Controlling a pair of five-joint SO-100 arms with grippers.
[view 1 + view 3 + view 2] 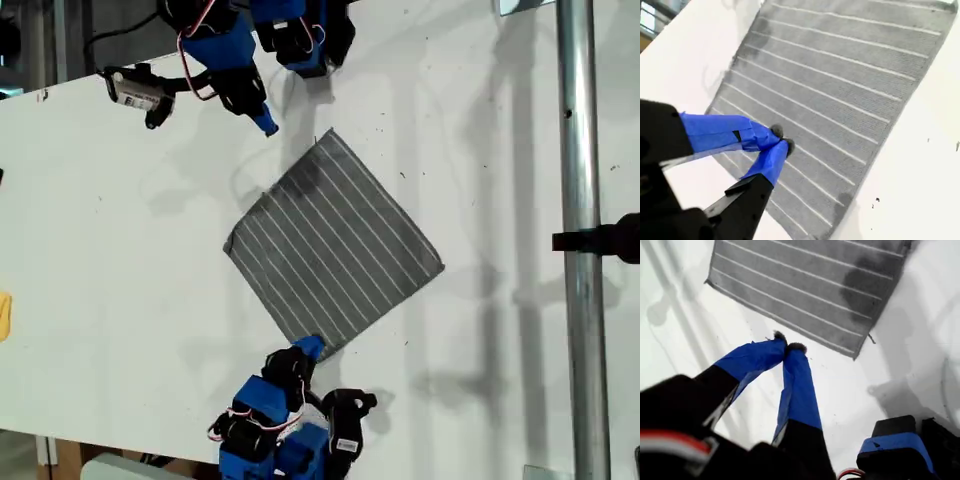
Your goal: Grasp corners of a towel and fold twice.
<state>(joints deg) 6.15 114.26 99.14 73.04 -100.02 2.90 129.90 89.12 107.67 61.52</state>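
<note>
Exterior view shows the towel (pixel 333 243) flat mid-tabletop (pixel 110 240) with bare white all round, my first claw (pixel 785 346) pinched together just off one edge, my second claw (pixel 781 138) together over the opposite edge, contact unclear.

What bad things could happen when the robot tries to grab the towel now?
1. My second gripper hangs over the towel near its edge with tips together. If it doesn't open first, it may just push the cloth and wrinkle it.
2. My first gripper is shut too, over bare table short of the towel's edge, so closing there would catch nothing.
3. The towel lies turned like a diamond, so pulling one corner alone might drag it crooked.
</note>
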